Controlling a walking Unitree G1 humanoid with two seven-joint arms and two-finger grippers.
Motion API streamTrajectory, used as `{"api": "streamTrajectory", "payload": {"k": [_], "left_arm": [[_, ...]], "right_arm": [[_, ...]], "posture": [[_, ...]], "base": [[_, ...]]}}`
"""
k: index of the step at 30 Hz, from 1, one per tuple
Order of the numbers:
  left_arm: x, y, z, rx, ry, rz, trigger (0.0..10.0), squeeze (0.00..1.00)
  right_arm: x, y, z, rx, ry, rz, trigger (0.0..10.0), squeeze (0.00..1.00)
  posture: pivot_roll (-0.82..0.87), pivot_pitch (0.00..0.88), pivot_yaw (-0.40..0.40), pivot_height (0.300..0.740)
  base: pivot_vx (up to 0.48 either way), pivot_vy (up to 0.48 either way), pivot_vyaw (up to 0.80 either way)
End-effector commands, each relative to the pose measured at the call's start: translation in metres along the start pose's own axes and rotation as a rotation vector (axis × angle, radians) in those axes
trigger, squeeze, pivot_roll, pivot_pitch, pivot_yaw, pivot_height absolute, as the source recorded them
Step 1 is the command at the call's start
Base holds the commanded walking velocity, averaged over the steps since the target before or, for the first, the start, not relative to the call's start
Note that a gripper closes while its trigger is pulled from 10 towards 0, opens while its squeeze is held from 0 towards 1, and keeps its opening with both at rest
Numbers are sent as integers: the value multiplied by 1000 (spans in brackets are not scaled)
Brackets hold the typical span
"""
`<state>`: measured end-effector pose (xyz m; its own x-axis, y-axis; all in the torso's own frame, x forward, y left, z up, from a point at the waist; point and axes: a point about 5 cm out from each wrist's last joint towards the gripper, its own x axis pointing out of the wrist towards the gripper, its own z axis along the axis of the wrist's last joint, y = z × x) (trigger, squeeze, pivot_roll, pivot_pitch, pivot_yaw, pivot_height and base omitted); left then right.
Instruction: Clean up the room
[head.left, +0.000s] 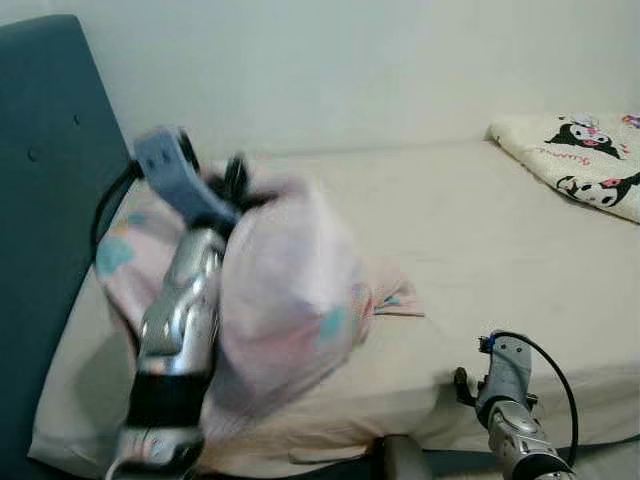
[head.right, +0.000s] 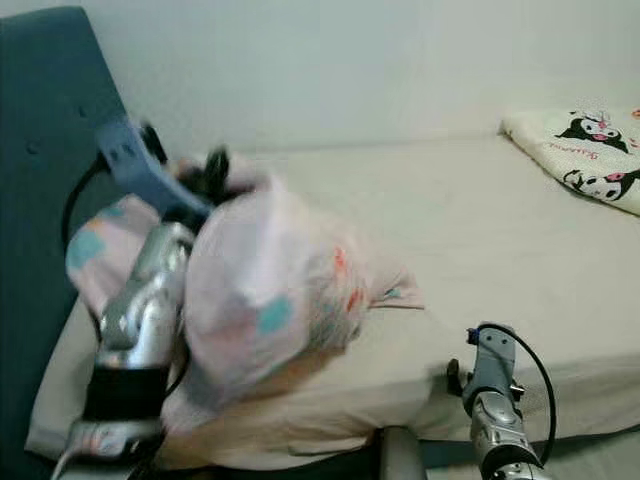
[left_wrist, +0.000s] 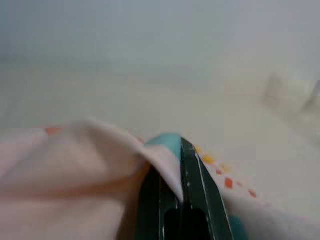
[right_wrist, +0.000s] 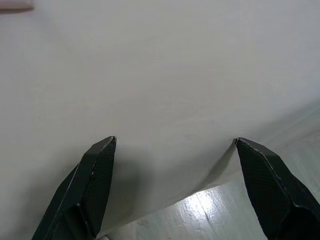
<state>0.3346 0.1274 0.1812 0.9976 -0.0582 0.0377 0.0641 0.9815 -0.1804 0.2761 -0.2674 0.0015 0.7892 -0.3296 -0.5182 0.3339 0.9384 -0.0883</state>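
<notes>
Mid-tidy, by the look of it, with nothing yet put away: pale pink blanket lifted in a bunched heap above the bed, near its teal headboard end, one corner trailing onto the cream sheet toward the middle of the bed. Clamped tight in the left gripper, fingers nipped together on a fold of pink and teal cloth, as seen from the left wrist. Left arm raised high over the headboard side of the bed, forearm upright, wrist bent forward, blurred as if in mid-swing. Down at the bed's near edge, well apart from the blanket, the right gripper spread wide and empty, fingertips pointed at the sheet's side and the shiny floor below; right arm low, seemingly idle. At the far end of the bed from the headboard, a cartoon-print pillow, untouched. Probably left to do: spreading or folding the blanket, laying it flat on the bed, then whatever else the room needs.
</notes>
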Motion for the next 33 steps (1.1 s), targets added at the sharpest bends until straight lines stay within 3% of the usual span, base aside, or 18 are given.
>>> {"api": "streamTrajectory", "payload": {"k": [1, 3, 4, 5, 6, 7, 8, 10, 14, 15, 18, 23, 25, 26, 27, 29, 33], "left_arm": [[-1, -4, -20, 118, 97, -29, 3255, 0], [-4, -3, -30, 154, 132, -41, 3451, 0], [-9, 1, -38, 234, 157, -55, 4196, 0], [-14, 5, -45, 352, 170, -87, 6000, 122], [-17, 7, -49, 434, 175, -108, 6000, 122], [-17, 7, -49, 434, 175, -108, 6000, 122], [-20, 13, -54, 545, 192, -161, 10000, 1000], [-21, 15, -52, 589, 201, -212, 10000, 1000], [-22, 21, -44, 766, 222, -324, 10000, 1000], [-24, 29, -39, 858, 276, -384, 10000, 1000], [-28, 40, -34, 941, 353, -461, 10000, 1000], [-32, 49, -19, 963, 387, -514, 10000, 1000], [-49, 54, -4, 1013, 448, -675, 10000, 1000], [-49, 54, -4, 1013, 448, -675, 10000, 1000], [-61, 60, 1, 1052, 504, -750, 10000, 1000], [-69, 65, 4, 1077, 552, -787, 10000, 1000], [-76, 83, 9, 1093, 648, -757, 10000, 1000]], "right_arm": [[-1, 4, -3, -3, 12, 11, 10000, 0], [-1, 4, -3, -3, 12, 11, 10000, 0], [-1, 4, -4, -2, 13, 11, 10000, 0], [-1, 4, -4, -3, 13, 11, 10000, 0], [-1, 4, -4, -4, 14, 11, 10000, 0], [-1, 4, -4, -4, 14, 11, 10000, 0], [-1, 3, -4, -6, 15, 10, 10000, 0], [-1, 3, -4, -7, 15, 10, 10000, 0], [0, 3, -2, -9, 12, 10, 10000, 0], [0, 3, 0, -9, 9, 11, 10000, 0], [0, 3, 0, -10, 7, 11, 10000, 0], [0, 3, 0, -10, 7, 11, 10000, 0], [0, 3, -1, -11, 11, 10, 10000, 0], [0, 3, -1, -11, 11, 10, 10000, 0], [0, 3, -2, -10, 13, 9, 10000, 0], [0, 3, -3, -9, 15, 7, 10000, 0], [-1, 2, -4, -9, 17, 4, 10000, 0]], "posture": [[-52, 5, -5, 541], [-52, 5, -5, 541], [-54, 4, -4, 541], [-54, 3, -6, 541], [-54, 3, -6, 541], [-54, 3, -6, 541], [-50, 0, -10, 541], [-50, 0, -10, 541], [-54, 0, -11, 541], [-52, 0, -13, 541], [-52, 0, -13, 541], [-51, 0, -13, 541], [-52, 0, -12, 541], [-52, 0, -12, 541], [-52, 0, -12, 541], [-52, 0, -12, 541], [-56, 0, -10, 541]], "base": [[0, 0, 0], [0, 0, 0], [0, 0, 0], [0, 0, 0], [0, 0, 0], [0, 0, 0], [0, 0, 0], [0, 0, 0], [0, 0, 0], [0, 0, 0], [0, 0, 0], [0, 0, 0], [0, 0, 0], [0, 0, 0], [0, 0, 0], [0, 0, 0], [0, 0, 0]]}}
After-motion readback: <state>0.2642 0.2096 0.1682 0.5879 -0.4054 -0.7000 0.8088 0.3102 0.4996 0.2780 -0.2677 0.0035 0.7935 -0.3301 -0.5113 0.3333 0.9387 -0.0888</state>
